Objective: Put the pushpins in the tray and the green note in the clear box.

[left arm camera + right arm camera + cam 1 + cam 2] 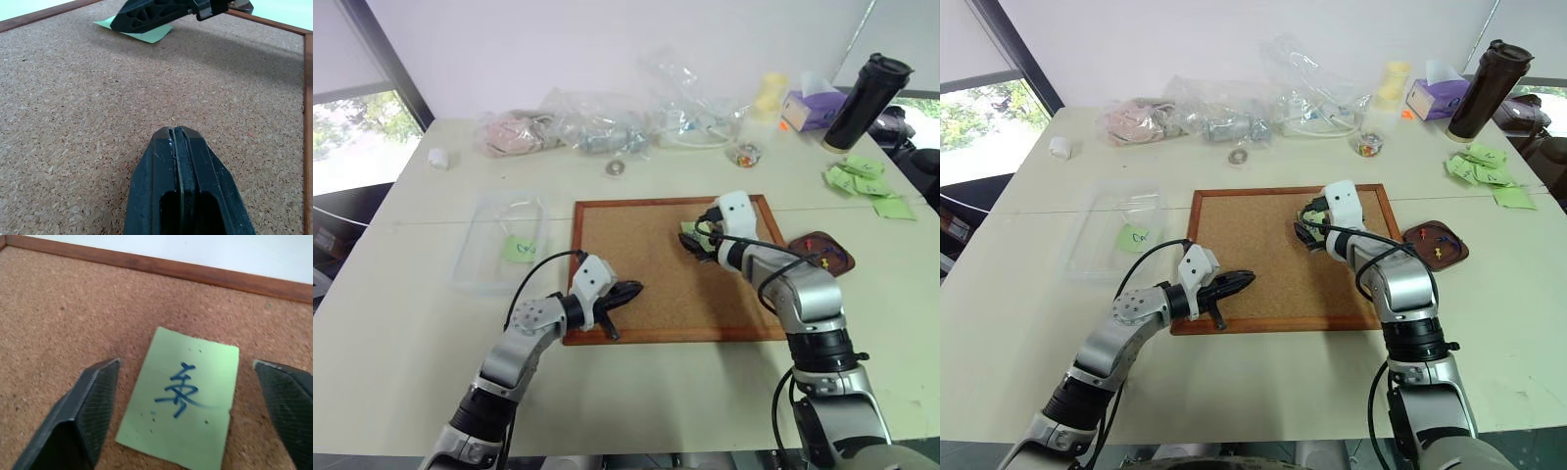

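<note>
Right wrist view has the right gripper (pixel 183 396) with fingers spread wide and empty astride the green note (pixel 183 399) lying flat on the cork board (pixel 646 269), so I'd press down, pinch one edge, and keep the shut, empty left gripper (pixel 625 292) clear.

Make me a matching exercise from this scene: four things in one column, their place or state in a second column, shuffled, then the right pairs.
Things:
1. green note
2. pushpins
3. left tool
4. right tool

Places or states:
A. shut, over the cork board
B. in the tray
C. open, fingers either side of the note
D. flat on the cork board

Pairs: 1-D, 2-B, 3-A, 4-C
</note>
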